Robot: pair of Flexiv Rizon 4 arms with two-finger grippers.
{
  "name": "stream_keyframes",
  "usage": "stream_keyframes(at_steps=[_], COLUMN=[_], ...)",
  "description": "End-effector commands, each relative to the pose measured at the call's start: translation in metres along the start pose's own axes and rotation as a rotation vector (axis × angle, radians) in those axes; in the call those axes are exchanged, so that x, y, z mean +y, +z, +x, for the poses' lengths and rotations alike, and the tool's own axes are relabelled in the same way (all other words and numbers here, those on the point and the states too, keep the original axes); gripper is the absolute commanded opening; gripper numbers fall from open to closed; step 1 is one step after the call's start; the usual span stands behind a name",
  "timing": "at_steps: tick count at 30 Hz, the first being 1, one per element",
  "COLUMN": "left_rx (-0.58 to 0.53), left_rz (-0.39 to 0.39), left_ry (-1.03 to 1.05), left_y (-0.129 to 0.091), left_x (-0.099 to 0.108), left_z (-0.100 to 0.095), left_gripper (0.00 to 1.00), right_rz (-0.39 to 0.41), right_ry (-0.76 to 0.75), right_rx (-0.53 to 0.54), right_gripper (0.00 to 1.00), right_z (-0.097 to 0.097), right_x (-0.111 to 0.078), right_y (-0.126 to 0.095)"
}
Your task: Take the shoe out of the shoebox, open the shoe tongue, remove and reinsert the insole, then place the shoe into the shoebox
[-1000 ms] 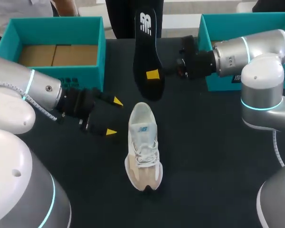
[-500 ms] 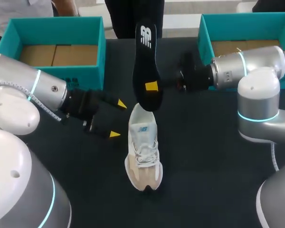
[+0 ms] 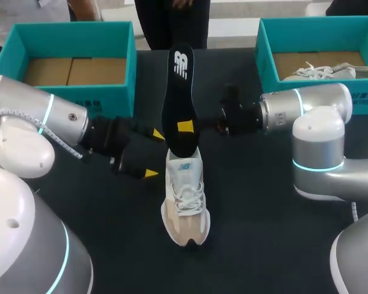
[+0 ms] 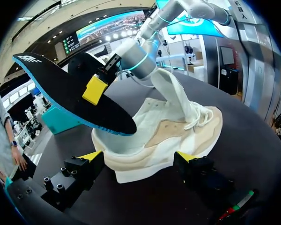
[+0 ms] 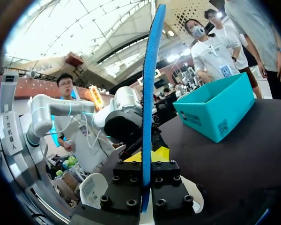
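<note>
The right pincer [image 3: 185, 127] [image 5: 147, 157] is clamped on the black insole [image 3: 179, 98] [image 5: 147, 93]. In the head view only one of its yellow tips shows, the other being behind the insole. In its own wrist view the insole stands edge-on between the fingers, a thin blue strip.

The insole's lower end covers the heel opening of the shoe [image 3: 185, 196] [image 4: 168, 126]. Whether it has entered the shoe or merely hangs over it cannot be told.

The left pincer [image 3: 154, 154] [image 4: 139, 157] is spread wide and holds nothing. Its tips are just beside the shoe's heel end and not touching.

The shoe lies on the dark surface [image 3: 251, 202], outside both boxes. The left shoebox [image 3: 73, 26] stands behind the left arm. The right shoebox [image 3: 319, 21] is partly hidden by the right arm, with a second shoe [image 3: 319, 72] only partly visible inside.
</note>
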State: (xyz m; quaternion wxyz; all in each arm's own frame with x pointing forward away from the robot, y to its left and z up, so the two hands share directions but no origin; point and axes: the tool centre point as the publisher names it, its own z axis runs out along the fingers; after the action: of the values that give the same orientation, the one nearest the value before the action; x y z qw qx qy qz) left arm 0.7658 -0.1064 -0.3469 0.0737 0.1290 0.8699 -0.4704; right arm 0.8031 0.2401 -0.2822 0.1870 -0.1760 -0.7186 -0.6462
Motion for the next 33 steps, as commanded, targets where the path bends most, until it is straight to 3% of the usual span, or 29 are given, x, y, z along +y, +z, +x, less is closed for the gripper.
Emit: stream_keyframes(at_steps=[1, 16, 33], left_rx=[-0.005, -0.026, -0.03], left_rz=[-0.003, -0.017, -0.014], left_ry=[-0.001, -0.019, -0.029], left_y=[0.003, 0.009, 0.009], left_x=[0.001, -0.001, -0.001], left_z=[0.001, -0.004, -0.005], left_gripper=[1.0, 1.0, 1.0], right_rz=[-0.005, -0.005, -0.02], right_ry=[0.001, 0.001, 0.038], right_rx=[-0.009, -0.009, -0.025], right_gripper=[0.0, 0.0, 0.0], right_z=[0.001, 0.001, -0.002], right_x=[-0.004, -0.004, -0.032], right_y=[0.004, 0.004, 0.001])
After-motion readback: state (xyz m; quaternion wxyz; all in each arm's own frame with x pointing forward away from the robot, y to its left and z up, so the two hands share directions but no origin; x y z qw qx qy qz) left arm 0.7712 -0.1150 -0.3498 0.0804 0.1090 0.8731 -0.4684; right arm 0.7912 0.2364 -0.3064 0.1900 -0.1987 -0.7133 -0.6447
